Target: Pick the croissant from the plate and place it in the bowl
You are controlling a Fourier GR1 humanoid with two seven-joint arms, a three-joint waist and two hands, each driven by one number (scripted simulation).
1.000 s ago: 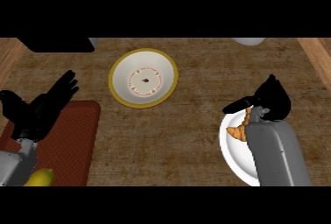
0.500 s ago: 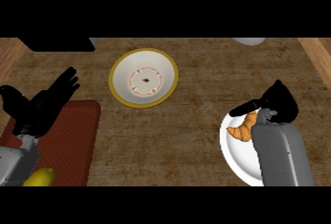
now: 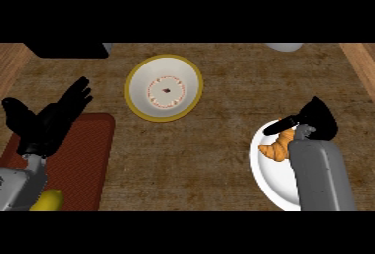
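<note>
A golden croissant [image 3: 279, 149] lies on the white plate [image 3: 267, 177] at the right of the head view, partly hidden by my right forearm. My right hand [image 3: 316, 119] hovers just over the croissant's far end, its thumb stretched left across the plate's rim and its fingers bent down; nothing is in it. The bowl [image 3: 164, 88], white with a yellow rim and a patterned inside, sits at upper centre and is empty. At the left edge my left hand [image 3: 48, 120] rests open with fingers up.
A dark red mat [image 3: 81, 158] lies under the left arm, with a yellow fruit [image 3: 47, 201] at its near corner. A black object [image 3: 66, 49] and a pale dish [image 3: 284, 46] sit along the far edge. Wooden borders flank the counter.
My right hand has drawn back and down toward the croissant, its thumb now over the plate's rim. The left hand has barely moved.
</note>
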